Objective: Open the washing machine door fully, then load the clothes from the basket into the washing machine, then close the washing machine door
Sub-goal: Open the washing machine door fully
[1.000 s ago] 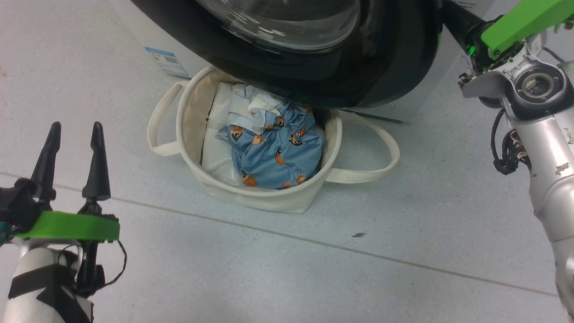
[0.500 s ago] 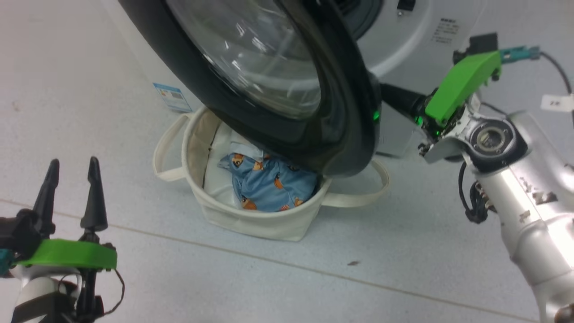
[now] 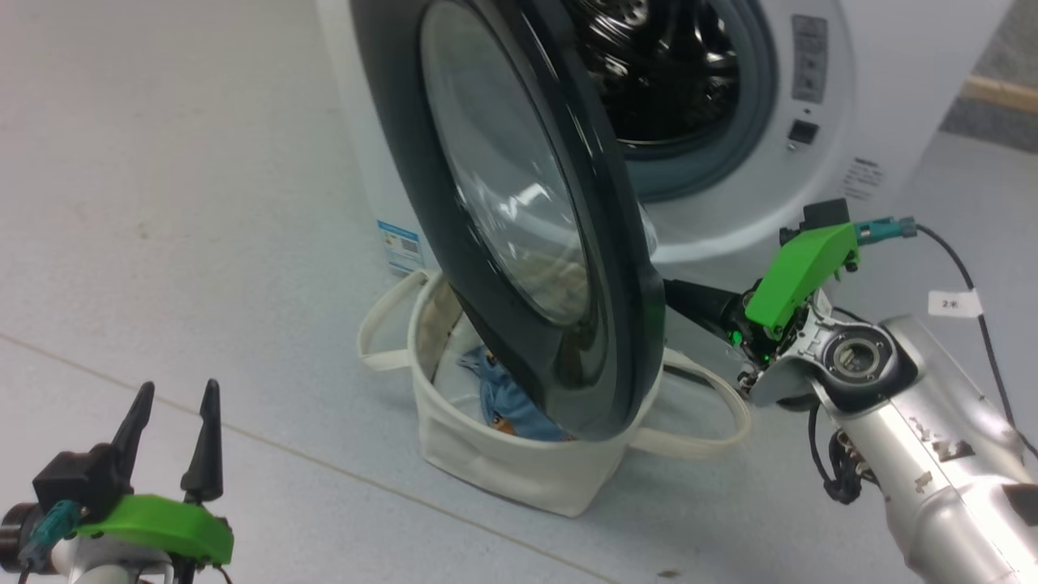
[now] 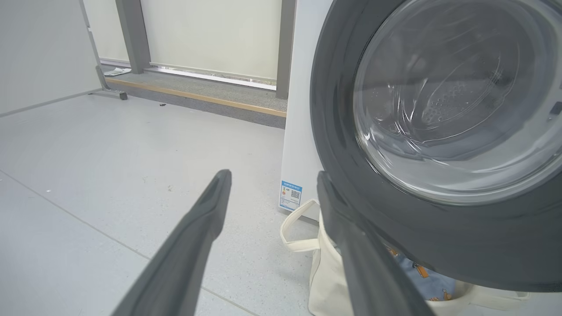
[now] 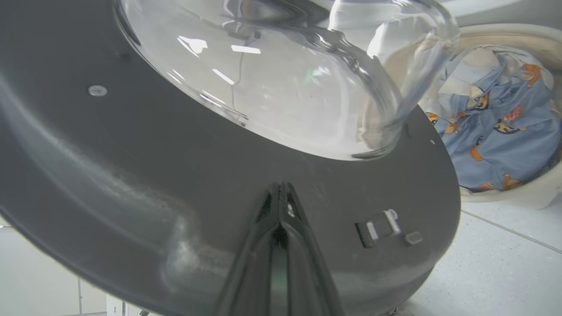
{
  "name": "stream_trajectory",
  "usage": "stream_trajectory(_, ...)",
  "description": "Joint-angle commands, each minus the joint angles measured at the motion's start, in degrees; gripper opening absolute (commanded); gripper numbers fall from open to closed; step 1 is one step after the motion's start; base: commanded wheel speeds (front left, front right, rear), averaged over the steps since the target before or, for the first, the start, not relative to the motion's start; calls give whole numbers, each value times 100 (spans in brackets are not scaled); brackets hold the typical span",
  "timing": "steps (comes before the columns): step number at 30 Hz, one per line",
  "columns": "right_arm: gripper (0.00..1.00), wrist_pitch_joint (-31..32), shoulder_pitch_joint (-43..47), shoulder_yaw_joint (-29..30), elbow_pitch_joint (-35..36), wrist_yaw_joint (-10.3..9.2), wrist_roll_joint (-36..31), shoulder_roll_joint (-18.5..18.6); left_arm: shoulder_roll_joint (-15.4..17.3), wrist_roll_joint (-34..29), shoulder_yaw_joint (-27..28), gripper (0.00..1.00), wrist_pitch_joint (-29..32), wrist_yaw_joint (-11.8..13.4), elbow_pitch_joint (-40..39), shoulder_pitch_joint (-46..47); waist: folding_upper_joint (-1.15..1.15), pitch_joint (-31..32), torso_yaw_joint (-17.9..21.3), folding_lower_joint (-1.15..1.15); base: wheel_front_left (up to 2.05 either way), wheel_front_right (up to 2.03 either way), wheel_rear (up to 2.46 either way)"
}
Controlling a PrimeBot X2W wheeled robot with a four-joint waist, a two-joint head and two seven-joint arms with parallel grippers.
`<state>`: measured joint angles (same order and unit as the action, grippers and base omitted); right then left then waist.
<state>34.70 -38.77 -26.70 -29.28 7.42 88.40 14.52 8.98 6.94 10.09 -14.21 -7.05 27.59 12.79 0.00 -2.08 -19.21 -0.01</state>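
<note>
Grey floor point(image 3: 162, 203) all round. Left gripper point(image 3: 179, 388) sits low at far left, fingers spread, empty, well apart from the work. Basket point(image 3: 503, 470) holds the clothes point(image 3: 507, 401), right under the door point(image 3: 624, 268). Door is partly open and overhangs the basket. Right gripper point(image 3: 683, 297) has its fingers clenched, holding nothing, tips against the door's inner rim beside the latch point(image 5: 384, 226). Washing machine point(image 3: 730, 219) is behind. Right arm looks nearer: door is dead ahead of its tips, so the push likely goes left.

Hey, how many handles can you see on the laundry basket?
2. One handle loops out on the basket's left side; the other loops out on its right, just past the door's lower edge.
</note>
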Motion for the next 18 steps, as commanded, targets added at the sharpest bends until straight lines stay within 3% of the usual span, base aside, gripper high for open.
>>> stream_trajectory(1,0,-22,-8,-14,224,7,90,-145,224,-63,168,100,-5,44,-152,99,0,301,-352,1,0,0,0)
stream_trajectory(11,0,-30,149,-70,229,7,133,-338,337,-57,126,100,68,98,-228,23,0,467,-935,1,0,0,0)
stream_trajectory(18,0,-76,-78,-164,116,7,72,-648,402,84,299,100,80,227,-437,-90,0,350,-1018,1,0,0,0)
